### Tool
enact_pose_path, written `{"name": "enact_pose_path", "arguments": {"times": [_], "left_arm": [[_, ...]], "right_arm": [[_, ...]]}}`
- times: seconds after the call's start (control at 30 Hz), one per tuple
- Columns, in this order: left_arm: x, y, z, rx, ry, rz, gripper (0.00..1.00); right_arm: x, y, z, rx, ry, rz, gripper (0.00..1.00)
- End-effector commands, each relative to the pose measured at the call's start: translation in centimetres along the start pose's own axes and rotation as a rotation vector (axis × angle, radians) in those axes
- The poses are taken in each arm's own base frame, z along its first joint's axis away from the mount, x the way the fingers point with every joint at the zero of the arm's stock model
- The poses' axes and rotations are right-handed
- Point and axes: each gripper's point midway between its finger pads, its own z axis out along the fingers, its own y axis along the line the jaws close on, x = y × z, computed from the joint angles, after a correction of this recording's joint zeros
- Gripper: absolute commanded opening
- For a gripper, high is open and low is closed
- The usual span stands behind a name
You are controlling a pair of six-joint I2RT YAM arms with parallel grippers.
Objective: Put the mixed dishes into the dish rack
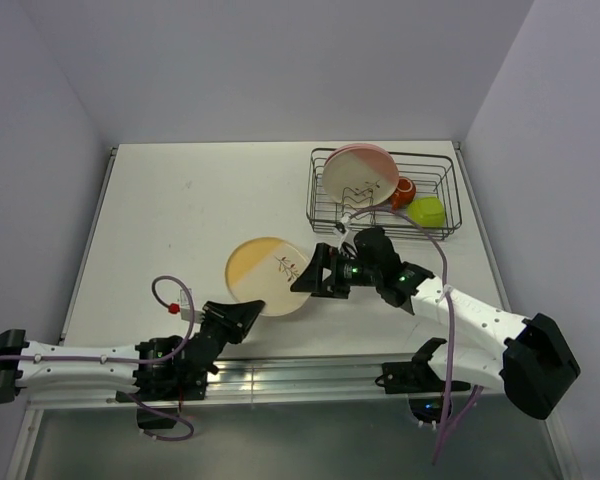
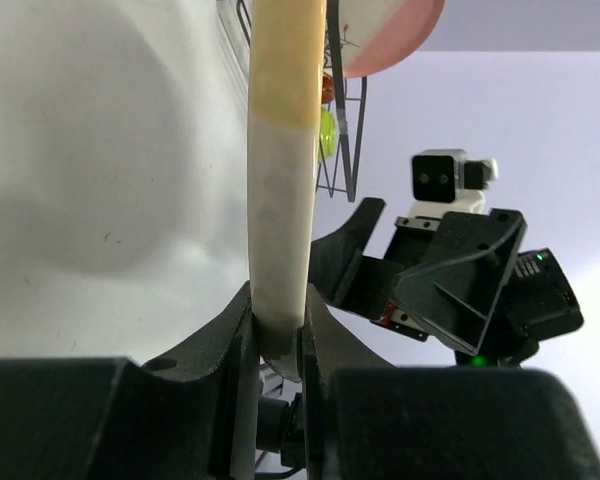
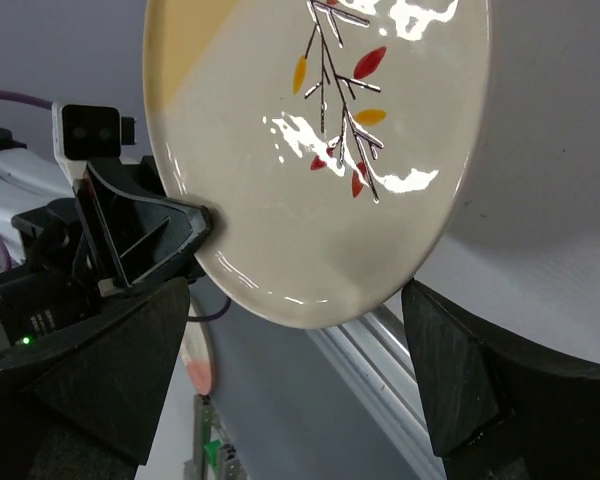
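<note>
Table, left tool clamping plate, rack beyond

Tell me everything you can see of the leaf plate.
The leaf plate is round, glossy and ceramic-looking. It is cream with a yellow patch along one side and a dark sprig bearing red and orange leaves. It looks whole and clean. The left claw pinches its rim and holds it tilted, apparently lifted off the table. The right claw is open and straddles the opposite rim without visibly touching it.
</note>
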Motion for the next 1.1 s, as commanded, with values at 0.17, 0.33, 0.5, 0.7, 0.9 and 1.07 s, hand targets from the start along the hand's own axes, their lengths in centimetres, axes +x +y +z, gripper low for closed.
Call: {"name": "enact_pose_path", "arguments": {"times": [0.17,0.33,0.5,0.7,0.9,1.07], "left_arm": [[1.5,-7.8,-1.1,0.192,0.081,-0.168,0.00],[1.9,-8.0,-1.3,0.213,0.110,-0.196,0.00],[3.0,-7.9,-1.2,0.218,0.146,-0.195,0.00],[4.1,-8.3,-1.4,0.227,0.196,-0.214,0.00],[4.5,-8.4,-1.6,0.227,0.219,-0.214,0.00],[4.3,-7.4,-1.4,0.203,0.225,-0.241,0.00]], "right_arm": [[-0.1,1.9,-0.3,-0.129,-0.031,-0.005,0.92],[-1.3,2.8,-0.5,-0.164,-0.073,-0.021,0.89],[-3.2,3.7,0.2,-0.200,-0.120,0.014,0.50],[-4.8,5.5,0.4,-0.247,-0.148,-0.026,0.35],[-6.2,6.8,0.1,-0.279,-0.197,-0.082,0.00],[-6.7,8.1,-0.2,-0.330,-0.208,-0.101,0.00]]}}
